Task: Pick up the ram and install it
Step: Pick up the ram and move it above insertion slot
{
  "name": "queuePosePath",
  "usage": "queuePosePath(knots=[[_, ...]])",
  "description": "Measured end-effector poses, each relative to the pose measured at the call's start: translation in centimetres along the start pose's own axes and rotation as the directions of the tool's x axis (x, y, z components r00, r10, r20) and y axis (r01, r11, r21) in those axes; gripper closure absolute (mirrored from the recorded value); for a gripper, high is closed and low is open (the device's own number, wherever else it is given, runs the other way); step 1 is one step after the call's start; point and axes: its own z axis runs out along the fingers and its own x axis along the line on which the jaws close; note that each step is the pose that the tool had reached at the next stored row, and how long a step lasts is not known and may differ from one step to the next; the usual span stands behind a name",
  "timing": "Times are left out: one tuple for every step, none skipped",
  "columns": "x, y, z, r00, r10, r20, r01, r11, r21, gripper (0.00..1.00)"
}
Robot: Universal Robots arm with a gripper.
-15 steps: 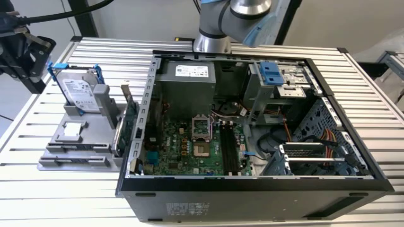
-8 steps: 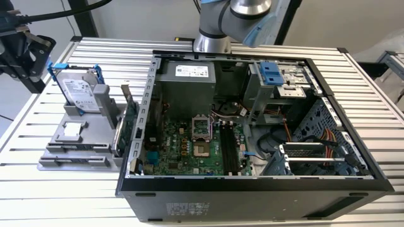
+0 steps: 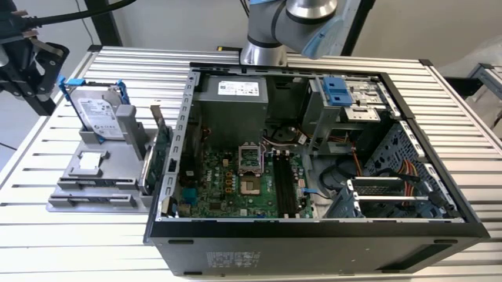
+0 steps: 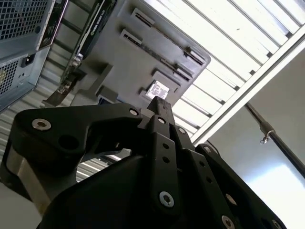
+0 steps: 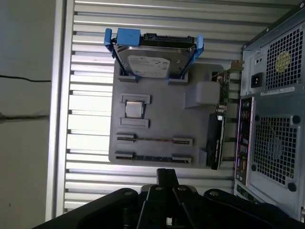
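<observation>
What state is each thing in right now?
gripper, shut, holding nothing
ram, on edge in a slot of the gray holder, not picked up
hard drive, upright in its blue frame on the holder
expansion card, standing on edge at the holder's side
processor, flat in a holder recess
computer case, on its side, open
memory slots, look empty

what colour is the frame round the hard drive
Blue frame around the silver hard drive; it shows best in the first wrist view.

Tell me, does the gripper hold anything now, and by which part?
Nothing is held: the gripper has its fingers shut together, empty. The ram stands in the gray holder.
</observation>
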Motion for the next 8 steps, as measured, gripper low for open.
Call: queuePosePath(knots=[[0.00, 0.00, -0.01, 1.0000, -0.004, -0.0002, 0.004, 1.0000, -0.0001, 1.00], [0.00, 0.00, -0.02, 1.0000, -0.007, -0.0005, 0.007, 1.0000, -0.0001, 1.00], [0.01, 0.00, -0.02, 0.9999, -0.011, -0.0006, 0.011, 0.9999, -0.0002, 1.00], [0.01, 0.00, -0.03, 0.9999, -0.014, -0.0009, 0.014, 0.9999, -0.0003, 1.00], [0.01, 0.00, -0.04, 0.9998, -0.018, -0.0010, 0.018, 0.9998, -0.0004, 1.00], [0.01, 0.00, -0.05, 0.9998, -0.021, -0.0012, 0.021, 0.9998, -0.0004, 1.00], [0.01, 0.00, -0.06, 0.9997, -0.025, -0.0014, 0.025, 0.9997, -0.0005, 1.00], [0.01, 0.00, -0.06, 0.9996, -0.028, -0.0016, 0.028, 0.9996, -0.0006, 1.00]])
